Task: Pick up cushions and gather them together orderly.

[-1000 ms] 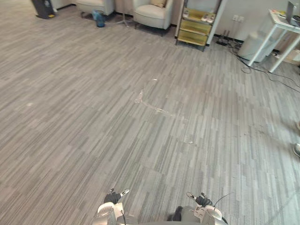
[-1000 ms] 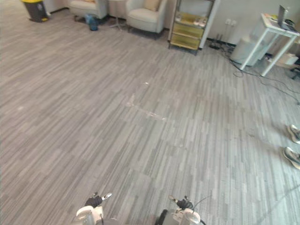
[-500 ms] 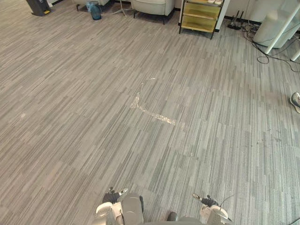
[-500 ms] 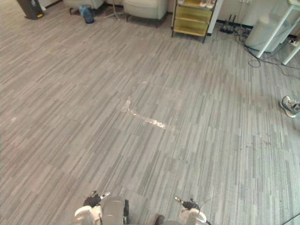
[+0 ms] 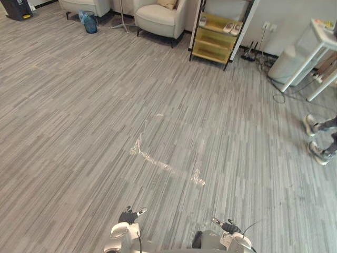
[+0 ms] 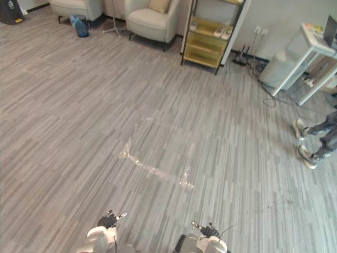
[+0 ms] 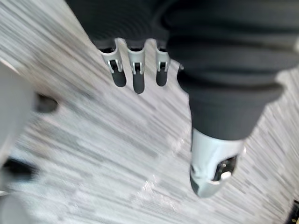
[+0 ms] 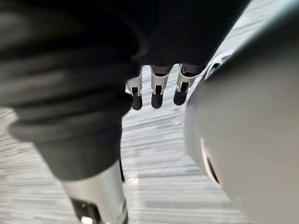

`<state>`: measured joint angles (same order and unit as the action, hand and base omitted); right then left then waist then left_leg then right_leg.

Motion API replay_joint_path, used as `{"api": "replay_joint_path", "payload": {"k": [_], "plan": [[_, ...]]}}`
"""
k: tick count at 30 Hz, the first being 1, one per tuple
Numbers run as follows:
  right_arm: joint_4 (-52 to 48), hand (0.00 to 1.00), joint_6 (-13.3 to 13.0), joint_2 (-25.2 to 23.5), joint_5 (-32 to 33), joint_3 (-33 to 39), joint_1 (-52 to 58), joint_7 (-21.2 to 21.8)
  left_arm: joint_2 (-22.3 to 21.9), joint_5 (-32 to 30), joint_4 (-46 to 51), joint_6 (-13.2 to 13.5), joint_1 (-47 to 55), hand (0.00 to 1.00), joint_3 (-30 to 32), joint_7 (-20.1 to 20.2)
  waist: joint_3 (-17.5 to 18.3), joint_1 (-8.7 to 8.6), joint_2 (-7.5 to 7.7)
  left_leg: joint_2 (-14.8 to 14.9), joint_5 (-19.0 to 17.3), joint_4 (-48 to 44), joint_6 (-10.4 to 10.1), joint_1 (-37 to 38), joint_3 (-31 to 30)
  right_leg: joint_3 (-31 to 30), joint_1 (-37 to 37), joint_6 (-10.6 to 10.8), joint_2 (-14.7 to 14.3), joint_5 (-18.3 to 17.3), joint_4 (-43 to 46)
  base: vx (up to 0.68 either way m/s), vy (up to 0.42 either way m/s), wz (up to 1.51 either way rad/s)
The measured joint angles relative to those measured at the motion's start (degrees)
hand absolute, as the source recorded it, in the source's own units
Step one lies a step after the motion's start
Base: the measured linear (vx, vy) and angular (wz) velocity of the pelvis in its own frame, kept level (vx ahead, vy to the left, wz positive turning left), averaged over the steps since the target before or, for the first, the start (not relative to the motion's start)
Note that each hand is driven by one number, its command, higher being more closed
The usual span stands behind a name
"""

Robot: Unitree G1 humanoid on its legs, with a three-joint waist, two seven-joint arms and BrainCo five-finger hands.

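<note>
Floor scene from the head camera, with both wrist views.

The left hand point(image 5: 128, 216) and right hand point(image 5: 227, 227) sit at the near edge, left and right of centre, well above the grey striped floor point(image 5: 73, 132). In the left wrist view its fingers point(image 7: 136, 74) lie straight side by side, with the thumb point(image 7: 212, 163) held apart. The hand is wide and holds nothing. In the right wrist view the fingers point(image 8: 157, 91) are likewise straight and spread from the thumb point(image 8: 98, 200), also empty, with only floor past them.

The cushion point(image 5: 168, 3), tan, rests on the seat back of a pale armchair point(image 5: 157, 18) at the far wall, well apart from both hands.

A second armchair point(image 5: 84, 5) stands left of the first, with a blue bin point(image 5: 90, 22) just beside it. Right of the armchairs is a yellow shelf point(image 5: 212, 46) carrying pale shoes point(image 5: 235, 28). Further right stand a white drum point(image 5: 287, 64) and a white table point(image 5: 322, 32). A person's feet point(image 5: 317, 152) show at the right edge.

Clear, shiny tape point(image 5: 157, 161) marks the floor between the hands and the furniture.
</note>
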<state>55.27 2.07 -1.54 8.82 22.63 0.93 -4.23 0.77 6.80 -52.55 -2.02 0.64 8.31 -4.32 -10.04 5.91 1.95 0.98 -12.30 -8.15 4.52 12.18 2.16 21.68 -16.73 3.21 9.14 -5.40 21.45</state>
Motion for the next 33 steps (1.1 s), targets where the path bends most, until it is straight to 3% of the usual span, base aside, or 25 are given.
{"api": "replay_joint_path", "payload": {"k": [1, 3, 4, 6, 7, 8, 9, 10, 11, 12, 14, 16, 17, 18, 19, 21, 23, 24, 26, 27, 28, 31, 33], "plan": [[0.1, 0.00, 0.0, 0.1, 0.1, 0.5, 0.0, 0.0, 0.0, 0.0, 0.0, 0.0, 0.3, 0.00, 0.0, 0.0, 0.0, -0.14, -0.02, 0.2, -1.5, 0.0, -1.0, 1.1, -1.5, -2.0, -0.5, 0.5, -1.5, 4.0, -8.5, 0.53, -0.194, 0.76], [0.6, 0.00, 0.1, 0.0, 0.1, 0.9, 0.5, -0.1, 0.4, 0.0, 0.1, 0.1, 1.3, 0.00, 1.6, 0.0, 0.2, -0.45, 0.85, -0.3, -5.3, 0.0, -2.0, 4.7, -4.9, -6.2, -0.4, -0.2, -2.4, 6.2, -12.2, 0.57, -0.261, 0.82], [0.9, 0.00, 0.1, 0.8, 0.1, 1.6, 0.0, 0.2, 0.0, 0.0, -0.6, 0.1, 1.5, 0.00, 2.3, 0.0, 0.3, -0.90, -0.47, 0.8, -7.0, -0.2, -2.3, 7.4, -7.8, -7.9, -1.1, -3.0, -3.5, 9.7, -5.8, 0.60, -0.278, 0.58], [2.1, 0.00, 0.0, 1.8, 0.1, 1.7, -1.1, 0.5, -1.4, 0.0, -1.0, 0.1, 3.4, 0.00, 2.7, 0.1, 1.8, -0.33, -2.97, 2.7, -6.9, -7.2, -2.4, 4.9, -9.2, -6.9, -2.0, -3.7, -4.8, 4.6, -1.1, 0.64, -0.290, 0.16], [1.9, 0.00, 0.0, 2.3, 0.2, 1.6, -1.3, 0.7, -2.2, -0.1, -0.8, 0.0, 3.9, 0.00, 4.3, 0.1, 1.9, -0.67, -4.68, 3.3, -5.4, -21.9, -5.0, -1.9, -10.7, -5.4, 0.2, -3.7, -5.9, 2.5, -1.9, 0.56, -0.271, 0.21], [1.8, 0.00, -0.1, 2.6, 0.2, 1.4, -1.2, 0.6, -2.4, -0.1, -0.7, 0.0, 3.6, 0.00, 4.5, 0.0, 1.8, -0.83, -5.33, 3.7, -2.5, -29.9, -8.9, -5.6, -10.8, -4.6, 1.6, -4.0, -6.7, 1.8, -2.8, 0.55, -0.256, 0.31], [1.9, 0.00, 0.1, 3.0, 0.3, 0.1, -1.2, 0.3, -3.0, -0.1, -0.1, 0.0, 3.5, 0.00, 5.8, 0.0, 1.2, -0.18, -5.89, 5.0, 7.8, -43.9, -13.4, -12.5, -10.3, -4.6, 5.5, -5.6, -8.4, 0.9, -5.4, 0.44, -0.110, 0.11], [1.9, 0.00, 0.1, 2.8, 0.3, -1.4, -1.4, -0.1, -2.9, 0.0, 0.4, 0.1, 3.3, 0.00, 6.3, 0.1, 0.5, 0.82, -6.02, 6.9, 8.8, -54.2, -12.5, -17.9, -8.3, -4.6, 10.2, -6.7, -9.9, -0.5, -7.4, 0.66, -0.150, 0.04], [2.0, 0.00, 0.1, 2.4, 0.3, -1.8, -1.4, -0.3, -2.7, 0.0, 0.7, 0.1, 3.0, 0.00, 6.2, 0.2, 0.1, 0.97, -5.78, 7.5, 7.3, -57.0, -11.1, -20.1, -6.8, -4.6, 12.4, -7.0, -10.0, -1.2, -8.1, 0.55, -0.088, -0.03], [2.1, 0.00, 0.2, 1.4, 0.4, -2.7, -1.6, -0.5, -1.6, -0.1, 1.6, 0.1, 2.8, 0.00, 5.5, 0.4, -0.4, 1.49, -4.53, 7.8, 4.1, -58.9, -9.2, -24.3, -4.2, -4.5, 16.2, -7.1, -10.0, -2.1, -10.0, 0.51, -0.117, 0.00], [2.0, 0.00, 0.2, 0.4, 1.1, -3.8, -1.8, -0.6, -0.9, 0.0, 3.8, 0.2, 2.8, 0.00, 4.6, 0.9, -0.3, 2.11, -3.02, 7.8, 0.5, -53.5, -7.8, -30.9, -0.6, -4.7, 20.8, -6.3, -9.7, -3.0, -14.2, 0.53, -0.091, -0.06], [2.0, 0.00, 0.2, -0.3, 1.4, -3.1, -2.4, -0.8, -1.5, 0.0, 4.8, 0.4, 2.5, 0.00, 4.1, 1.0, -0.4, 2.98, -2.65, 7.0, -1.1, -36.1, -7.2, -34.0, 2.3, -5.1, 24.6, -4.4, -8.9, -3.0, -16.6, 0.54, 0.042, -0.13], [2.0, 0.00, 0.2, -0.2, 1.3, -2.4, -2.5, -0.9, -1.4, 0.0, 4.7, 0.4, 2.3, 0.00, 4.2, 1.0, -0.4, 3.55, -2.79, 5.1, 0.6, -22.8, -7.2, -33.7, 1.6, -5.4, 26.0, -3.2, -8.2, -3.8, -17.6, 0.58, 0.159, -0.22], [2.0, 0.00, 0.2, 0.0, 1.2, -2.4, -2.0, -0.8, -1.9, 0.0, 4.6, 0.3, 2.4, 0.00, 4.1, 0.9, -0.2, 3.83, -3.17, 3.7, 7.7, -11.2, -7.3, -32.4, 0.0, -6.3, 27.8, -1.7, -7.9, -5.0, -18.1, 0.68, 0.221, -0.40], [2.1, 0.00, 0.3, -0.3, 1.1, -2.5, -2.1, -0.9, -1.5, 0.0, 4.5, 0.4, 2.7, 0.00, 4.2, 0.9, 0.0, 4.43, -2.49, 2.3, 12.4, -10.6, -6.1, -30.7, 0.2, -7.8, 29.2, -0.4, -7.0, -6.3, -18.1, 0.56, 0.190, -0.29], [1.9, 0.00, 0.5, -1.2, 0.9, -2.6, -2.0, -0.7, -0.5, -0.4, 4.5, 0.2, 2.0, 0.00, 3.7, 0.9, 0.8, 4.22, -0.30, 0.5, 9.7, -11.5, -5.1, -30.1, 1.4, -8.4, 29.6, -0.5, -4.2, -6.5, -16.4, 0.57, 0.174, -0.12], [1.7, 0.00, 0.6, -1.2, 0.2, -2.6, -2.1, -0.4, -0.2, -0.5, 4.1, 0.1, 1.8, 0.00, 3.0, 1.0, 1.2, 4.77, 0.17, 0.3, 5.8, -14.9, -3.4, -28.0, 3.9, -11.3, 28.1, -0.5, -2.4, -6.5, -8.5, 0.55, 0.186, -0.29], [1.7, 0.00, 0.6, -1.2, 0.1, -2.6, -2.1, -0.3, 0.3, -0.5, 3.4, 0.0, 1.6, 0.00, 2.3, 1.0, 1.5, 4.63, 0.46, -0.2, 5.1, -14.9, -2.3, -26.4, 4.8, -12.4, 26.3, 0.2, -1.2, -6.0, -3.0, 0.46, 0.192, -0.30], [1.8, 0.00, 0.6, -0.8, 0.0, -2.6, -2.0, 0.0, 0.4, -0.5, 2.7, 0.0, 1.5, 0.00, 0.3, 1.1, 1.6, 4.12, -0.40, -0.7, 1.3, -12.9, -2.0, -21.1, 4.8, -13.4, 19.5, 4.2, 1.1, -0.9, 15.5, 0.42, 0.181, -0.22], [2.0, 0.00, 0.7, -0.9, 0.0, -2.6, -1.6, 0.2, 0.6, -0.5, 2.0, -0.1, 1.1, 0.00, 0.2, 1.1, 1.2, 3.83, -0.41, -1.0, 0.2, -12.6, -1.9, -18.4, 4.9, -13.5, 16.3, 4.7, 2.4, -1.1, 23.7, 0.38, 0.131, -0.08], [2.0, 0.00, 0.7, -1.0, -0.1, -2.7, -0.6, 0.4, 0.6, -0.5, 1.3, -0.2, 0.9, 0.00, -0.2, 1.1, 1.2, 3.35, -0.73, -1.0, -0.7, -11.5, -1.9, -15.1, 4.9, -12.2, 13.5, 3.9, 3.2, -3.5, 29.3, 0.36, 0.114, 0.00], [1.9, 0.00, 0.6, -0.6, -0.4, -2.5, -0.2, 0.8, 0.6, -0.5, -0.1, -0.1, 1.0, 0.00, -0.4, 1.1, 1.3, 2.20, -1.22, -0.2, -0.8, -6.3, -1.9, -7.7, 5.2, -4.2, 10.4, 1.7, 3.8, -7.9, 23.8, 0.32, 0.035, 0.02], [2.1, 0.00, 0.3, -0.6, -1.7, -2.3, -0.3, 0.9, 0.7, -0.5, -0.7, 0.0, 1.4, 0.00, -0.4, 1.1, 1.5, 1.39, -1.34, 0.8, -1.0, -4.2, -2.3, -5.6, 5.1, -0.6, 9.0, 0.7, 1.9, -7.1, 10.3, 0.30, -0.045, 0.06]]}}
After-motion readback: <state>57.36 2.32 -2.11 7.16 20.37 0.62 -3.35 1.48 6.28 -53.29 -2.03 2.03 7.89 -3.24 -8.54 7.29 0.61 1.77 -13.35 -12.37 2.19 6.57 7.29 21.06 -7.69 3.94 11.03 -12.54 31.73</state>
